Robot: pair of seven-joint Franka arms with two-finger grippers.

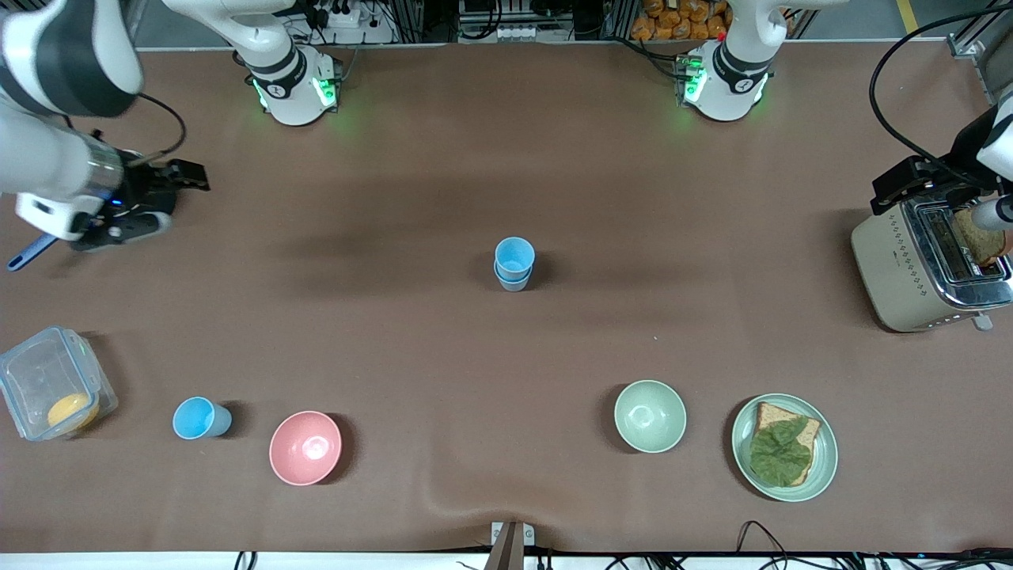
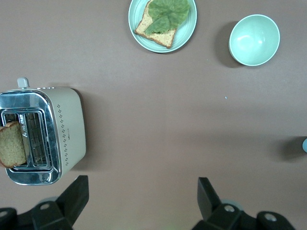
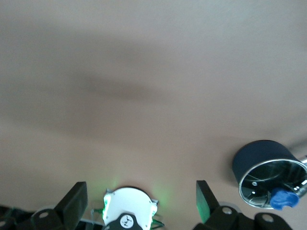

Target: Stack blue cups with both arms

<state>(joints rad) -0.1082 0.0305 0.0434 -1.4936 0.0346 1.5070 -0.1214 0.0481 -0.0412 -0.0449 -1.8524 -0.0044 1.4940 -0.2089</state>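
Two blue cups (image 1: 514, 263) stand stacked at the table's middle, a light-blue one nested in a duller grey-blue one. A third blue cup (image 1: 201, 418) stands alone nearer the front camera, toward the right arm's end, beside a pink bowl (image 1: 305, 447). My right gripper (image 1: 184, 177) is open and empty, up over the table at the right arm's end; it also shows in the right wrist view (image 3: 140, 203). My left gripper (image 1: 890, 190) is open and empty over the table beside the toaster (image 1: 930, 265); it also shows in the left wrist view (image 2: 140, 199).
A clear container (image 1: 49, 388) with an orange item stands beside the lone cup. A green bowl (image 1: 650, 416) and a plate (image 1: 823, 467) with bread and lettuce lie near the front. A black pot (image 3: 268, 172) with a blue handle (image 1: 24, 255) sits under the right arm.
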